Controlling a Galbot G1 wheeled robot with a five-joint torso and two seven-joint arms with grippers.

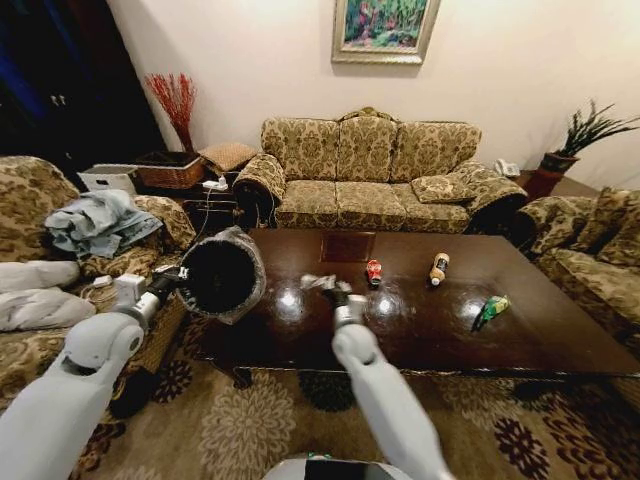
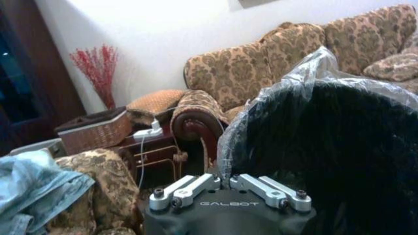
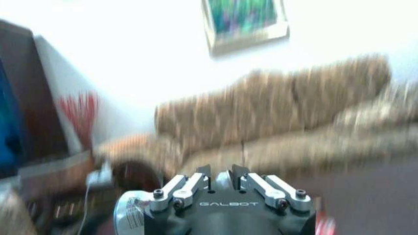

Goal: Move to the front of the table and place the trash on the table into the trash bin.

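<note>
A: Right gripper point(image 1: 338, 291), raised above the table, is clamped on the crushed silver-grey piece point(image 1: 318, 282).

B: And the left gripper point(image 1: 178, 275)?

A: Closed on the trash bin's point(image 1: 222, 274) bagged rim, bin held tipped off the table's left end, mouth facing us.

B: Farther out?

A: Red can point(image 1: 373, 270), brown bottle point(image 1: 438, 267) and green bottle point(image 1: 491, 310) lie on the tabletop.
</note>
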